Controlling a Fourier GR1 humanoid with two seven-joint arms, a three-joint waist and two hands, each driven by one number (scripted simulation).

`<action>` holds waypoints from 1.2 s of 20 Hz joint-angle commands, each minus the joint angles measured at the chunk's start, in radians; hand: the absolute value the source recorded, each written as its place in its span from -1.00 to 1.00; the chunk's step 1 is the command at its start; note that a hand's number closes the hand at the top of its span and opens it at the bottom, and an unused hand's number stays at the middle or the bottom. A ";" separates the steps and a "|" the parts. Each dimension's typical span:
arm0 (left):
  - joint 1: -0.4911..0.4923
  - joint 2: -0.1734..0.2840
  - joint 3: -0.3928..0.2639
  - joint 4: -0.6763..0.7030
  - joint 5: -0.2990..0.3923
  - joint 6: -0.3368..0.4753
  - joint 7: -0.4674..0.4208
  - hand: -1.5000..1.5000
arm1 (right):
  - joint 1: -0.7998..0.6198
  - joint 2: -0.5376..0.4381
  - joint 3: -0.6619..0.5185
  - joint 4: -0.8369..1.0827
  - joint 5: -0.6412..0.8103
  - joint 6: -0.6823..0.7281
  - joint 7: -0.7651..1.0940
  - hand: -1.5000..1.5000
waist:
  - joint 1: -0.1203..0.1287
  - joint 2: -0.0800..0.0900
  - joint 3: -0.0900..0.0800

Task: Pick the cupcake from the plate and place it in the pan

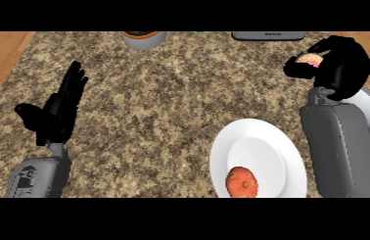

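Observation:
My right hand (341,62) is raised at the upper right, its fingers and thumb curled round the cupcake (311,60), whose pink and pale top shows between them. The white plate (254,141) lies at the lower right of the counter, below and left of that hand. On the plate's near part sits a red-orange round fruit (242,182). My left hand (59,107) rests open at the left, fingers straight and pointing up, holding nothing. I see no pan clearly; a pale rim (361,103) shows at the right edge, mostly hidden behind my right forearm.
A grey pot with a plant (144,38) stands at the back centre. A dark grey appliance (268,36) sits at the back right. The speckled granite counter (166,97) spans the view, with a wooden strip (13,48) at the far left.

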 commanded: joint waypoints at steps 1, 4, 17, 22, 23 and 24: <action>0.007 -0.017 0.004 0.023 -0.003 0.013 -0.029 0.00 | 0.064 -0.144 -0.127 0.042 -0.117 -0.019 -0.130 1.00 | -0.005 0.001 0.000; 0.005 0.014 0.008 -0.025 0.014 -0.020 0.019 0.00 | 0.108 -0.201 -0.196 0.143 -0.168 -0.105 -0.234 1.00 | 0.001 0.002 0.001; -0.035 0.022 0.013 0.010 0.029 -0.052 -0.001 0.00 | -0.012 -0.467 -0.380 0.836 -0.246 -0.344 -0.618 1.00 | 0.039 0.014 0.003; -0.060 0.016 0.010 0.002 0.020 -0.031 0.038 0.00 | -0.018 -0.433 -0.495 0.898 -0.434 -0.350 -0.796 1.00 | 0.035 0.014 0.007; -0.044 0.002 0.000 0.024 0.013 -0.032 0.003 0.00 | -0.004 -0.480 -0.504 0.970 -0.431 -0.325 -0.831 1.00 | 0.037 0.018 0.006; -0.061 0.010 0.009 0.047 0.017 -0.038 0.000 0.00 | 0.013 -0.452 -0.512 0.998 -0.444 -0.312 -0.838 -1.00 | 0.032 0.019 0.006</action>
